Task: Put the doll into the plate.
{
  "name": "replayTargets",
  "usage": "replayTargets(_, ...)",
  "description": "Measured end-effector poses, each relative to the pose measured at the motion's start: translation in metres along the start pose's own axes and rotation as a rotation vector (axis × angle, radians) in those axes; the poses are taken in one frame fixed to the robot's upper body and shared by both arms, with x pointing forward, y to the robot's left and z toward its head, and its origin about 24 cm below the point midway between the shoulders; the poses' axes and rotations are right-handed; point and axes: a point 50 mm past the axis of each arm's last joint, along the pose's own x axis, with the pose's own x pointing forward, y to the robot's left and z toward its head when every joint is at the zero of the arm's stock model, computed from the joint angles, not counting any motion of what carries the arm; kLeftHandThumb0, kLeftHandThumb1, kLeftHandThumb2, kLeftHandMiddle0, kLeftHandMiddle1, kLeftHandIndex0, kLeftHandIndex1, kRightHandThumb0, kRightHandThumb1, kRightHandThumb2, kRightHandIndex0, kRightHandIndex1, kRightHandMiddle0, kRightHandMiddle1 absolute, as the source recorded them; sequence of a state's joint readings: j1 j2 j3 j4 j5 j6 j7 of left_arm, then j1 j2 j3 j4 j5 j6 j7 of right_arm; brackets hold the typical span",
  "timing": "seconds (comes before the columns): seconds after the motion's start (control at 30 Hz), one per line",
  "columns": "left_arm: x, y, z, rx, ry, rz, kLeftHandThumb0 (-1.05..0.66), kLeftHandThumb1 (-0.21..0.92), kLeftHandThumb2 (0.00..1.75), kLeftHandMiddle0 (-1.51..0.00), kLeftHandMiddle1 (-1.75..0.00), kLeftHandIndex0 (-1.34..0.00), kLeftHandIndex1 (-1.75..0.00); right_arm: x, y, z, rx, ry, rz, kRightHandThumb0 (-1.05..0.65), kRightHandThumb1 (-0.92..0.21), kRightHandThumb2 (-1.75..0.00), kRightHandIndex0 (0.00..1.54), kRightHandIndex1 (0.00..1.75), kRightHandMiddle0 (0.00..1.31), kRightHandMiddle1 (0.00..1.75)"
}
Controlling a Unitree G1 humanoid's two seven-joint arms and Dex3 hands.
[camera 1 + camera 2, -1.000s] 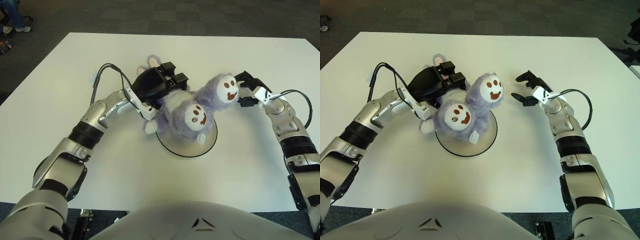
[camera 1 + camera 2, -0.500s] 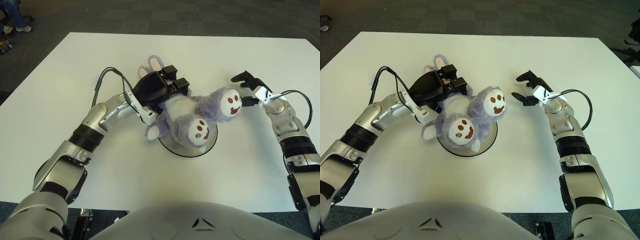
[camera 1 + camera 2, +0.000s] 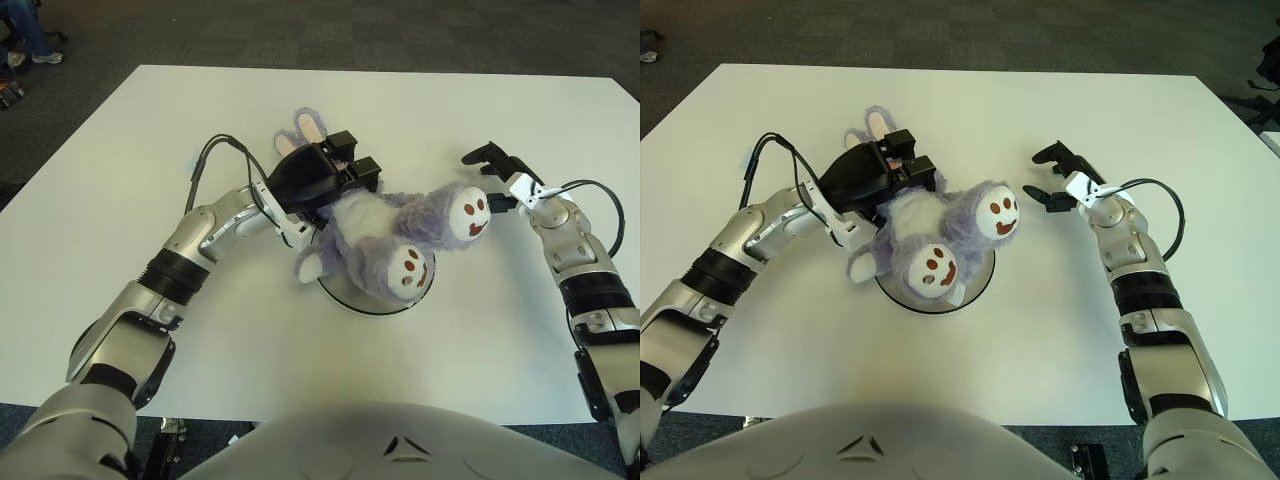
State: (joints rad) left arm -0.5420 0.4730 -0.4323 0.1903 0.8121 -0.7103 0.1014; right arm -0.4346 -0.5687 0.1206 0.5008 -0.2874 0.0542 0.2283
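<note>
While the left hand (image 3: 883, 172) grips the purple plush doll (image 3: 940, 235) overhanging the plate (image 3: 975, 287), release risks rollout; right hand (image 3: 1060, 180) hovers open.

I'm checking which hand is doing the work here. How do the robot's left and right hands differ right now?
The left hand is at the back of the purple doll, fingers closed on its plush; the right hand shows apart from the doll, on its right, holding nothing.
The left hand's fingers are curled; the right hand's are spread.
The left hand is near the plate; the right hand is over bare table.
Both are black three-finger hands.
</note>
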Motion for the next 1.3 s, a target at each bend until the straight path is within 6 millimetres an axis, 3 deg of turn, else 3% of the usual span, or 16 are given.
replayTargets(0.2,0.000,0.000,0.002,-0.017,-0.010,-0.009,0.00,0.81,0.61,-0.26,-1.75,-0.29,-1.49,0.000,0.000,0.000,-0.001,0.000,0.001,-0.55,-0.67,-0.84,0.16,0.82,0.00,1.06)
replayTargets(0.27,0.001,0.000,0.003,-0.025,-0.016,-0.026,0.16,0.85,0.58,-0.24,-1.74,-0.18,-1.46,0.000,0.000,0.000,-0.003,0.000,0.002,-0.55,-0.68,-0.83,0.15,0.80,0.00,1.05)
replayTargets(0.3,0.001,0.000,0.003,-0.029,-0.018,-0.031,-0.02,0.67,0.75,-0.15,-1.68,-0.14,-1.41,0.000,0.000,0.000,-0.004,0.000,0.002,-0.56,-0.69,-0.83,0.14,0.79,0.00,1.05)
replayTargets(0.4,0.002,0.000,0.005,-0.043,-0.025,-0.051,-0.27,0.41,1.04,-0.05,-1.57,-0.06,-1.39,0.000,0.001,0.001,-0.008,-0.001,0.004,-0.57,-0.71,-0.80,0.14,0.76,0.00,1.04)
replayTargets(0.53,0.002,0.000,0.006,-0.055,-0.035,-0.076,-0.44,0.35,1.09,-0.01,-1.36,-0.01,-1.34,0.001,0.001,0.001,-0.009,-0.002,0.006,-0.58,-0.72,-0.79,0.14,0.75,0.00,1.04)
replayTargets(0.87,0.001,0.001,0.009,-0.063,-0.063,-0.105,-0.65,0.55,0.86,0.00,-1.03,0.00,-1.14,0.002,0.000,0.002,-0.002,-0.002,0.013,-0.55,-0.70,-0.78,0.17,0.76,0.00,1.05)
replayTargets(1.07,0.001,0.003,0.010,-0.077,-0.066,-0.108,-0.80,0.85,0.57,0.00,-0.74,0.00,-0.94,0.002,0.000,0.002,-0.002,-0.001,0.013,-0.54,-0.70,-0.80,0.18,0.76,0.00,1.06)
replayTargets(1.3,-0.001,0.004,0.011,-0.089,-0.060,-0.106,-0.92,0.91,0.59,0.00,-0.49,0.00,-0.78,0.003,0.000,0.001,-0.001,0.000,0.014,-0.54,-0.69,-0.81,0.17,0.76,0.00,1.05)
